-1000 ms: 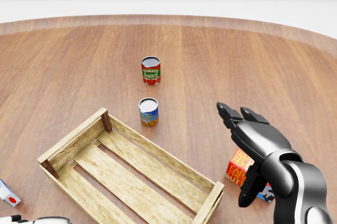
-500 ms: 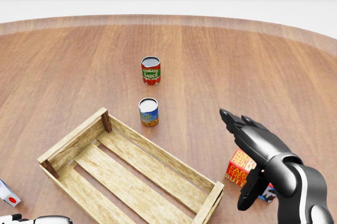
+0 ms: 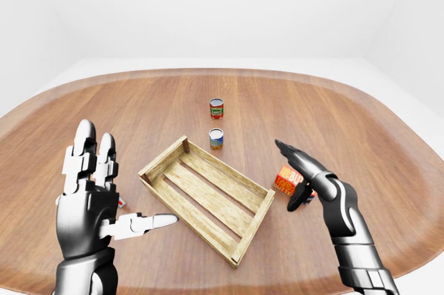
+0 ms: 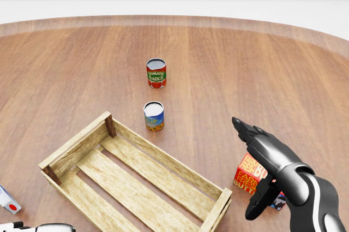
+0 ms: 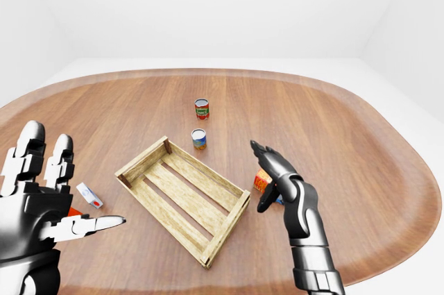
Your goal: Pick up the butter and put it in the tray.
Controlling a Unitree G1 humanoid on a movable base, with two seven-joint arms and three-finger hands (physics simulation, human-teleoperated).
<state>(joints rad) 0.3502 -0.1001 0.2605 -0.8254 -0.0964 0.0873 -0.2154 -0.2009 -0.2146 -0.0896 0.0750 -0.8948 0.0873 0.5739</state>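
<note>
Wooden tray (image 4: pixel 82 146) sits empty, so nothing's delivered yet. Your right hand (image 4: pixel 260 158) hangs open just over the butter (image 4: pixel 248 173), which rests on the table (image 4: pixel 245 63) beside the tray's right end. Left hand (image 3: pixel 94 191) is open too, holding nothing. Grasp, lift and drop are all ahead.

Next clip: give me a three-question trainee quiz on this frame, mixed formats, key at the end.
1. True or false: the butter already lies in the tray.
2. Which hand is over the butter? A) left hand B) right hand
3. Fill in: the can nearest the tray is the ___ can, with the tomato sauce can above it in the head view.

Key: 1 false; 2 B; 3 blue.
</note>
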